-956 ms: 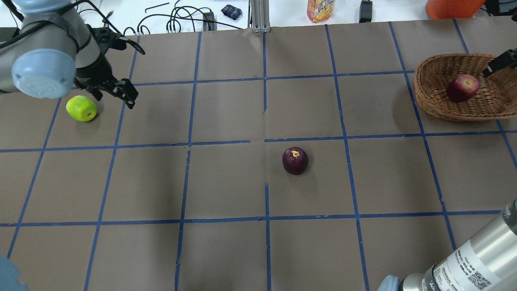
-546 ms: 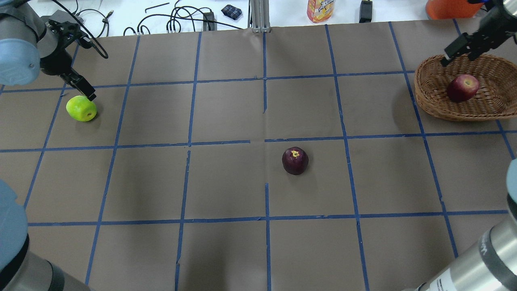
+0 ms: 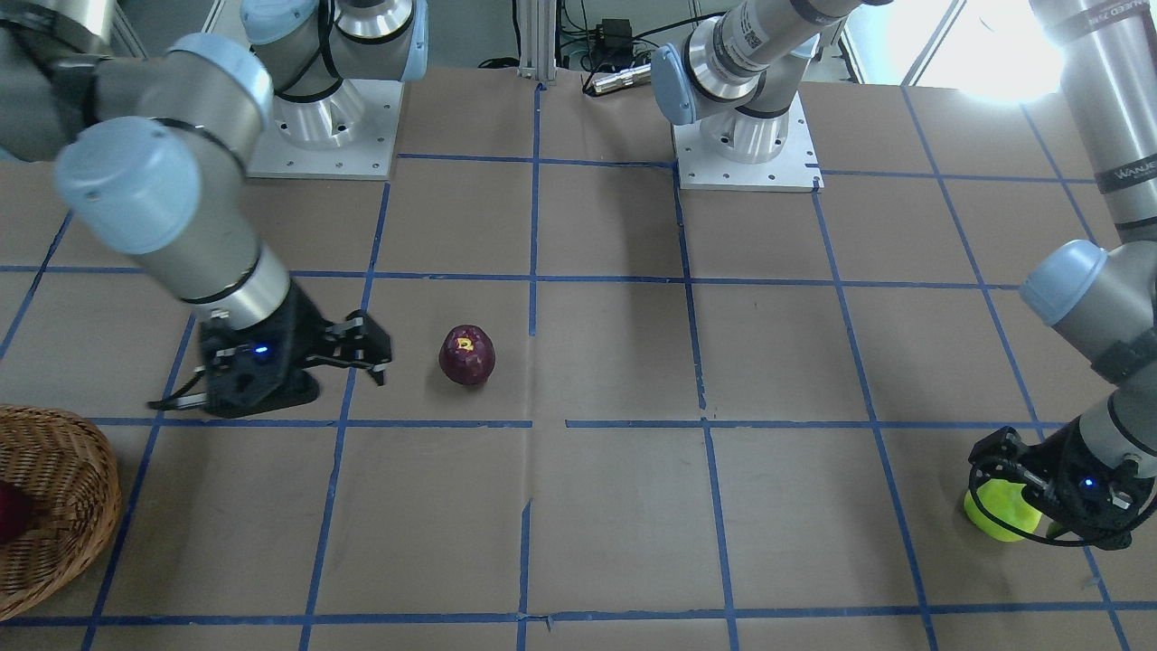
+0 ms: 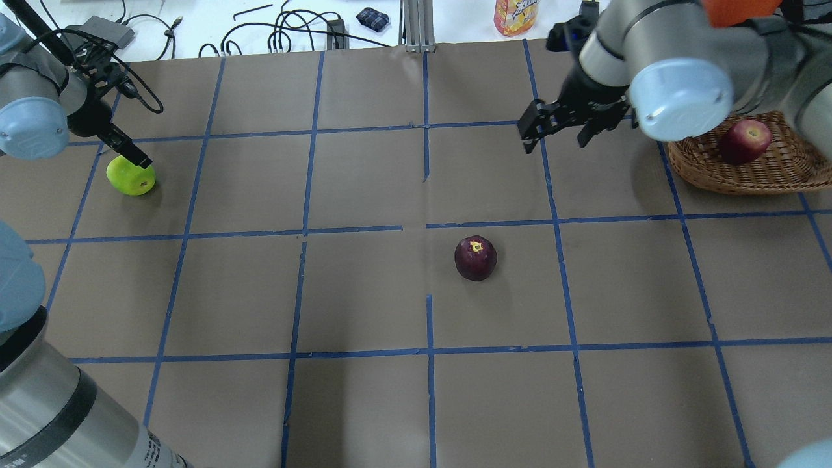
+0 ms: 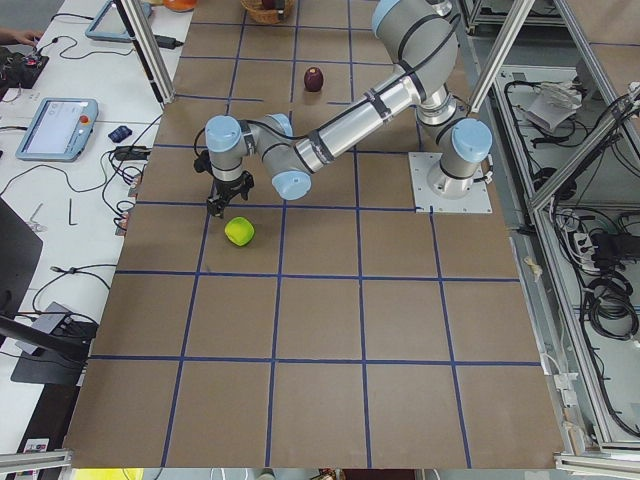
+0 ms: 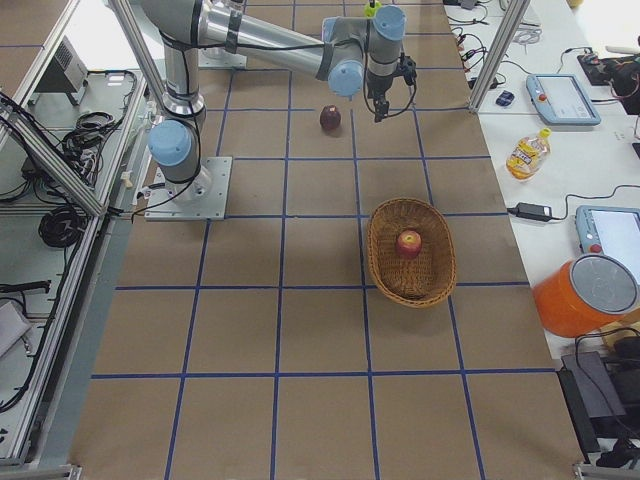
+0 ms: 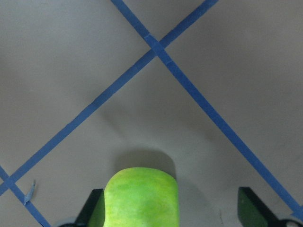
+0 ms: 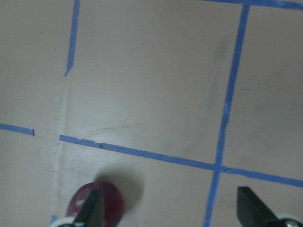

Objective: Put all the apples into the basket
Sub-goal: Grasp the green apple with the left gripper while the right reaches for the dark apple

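The yellow-green apple (image 4: 131, 175) lies at the table's far left. My left gripper (image 7: 173, 215) is open and stands low over it; in the left wrist view the apple (image 7: 141, 198) sits between the fingers, close against the left one. The dark purple apple (image 4: 476, 258) lies near the table's middle. My right gripper (image 4: 556, 133) is open and empty, above the table between the purple apple and the basket (image 4: 741, 172). In the right wrist view the purple apple (image 8: 111, 203) shows at the lower left. The red apple (image 4: 744, 141) lies in the wicker basket at the far right.
Beyond the table's far edge are an orange-yellow bottle (image 4: 515, 16), cables (image 4: 286, 32), a metal post (image 4: 419, 26) and an orange container (image 6: 585, 295). The arm bases (image 3: 741, 145) stand at the robot's edge of the table. Blue tape lines grid the brown tabletop.
My right arm has swung left from the basket towards the table's middle. My left gripper has shifted left and settled over the green apple. The apples have not moved.
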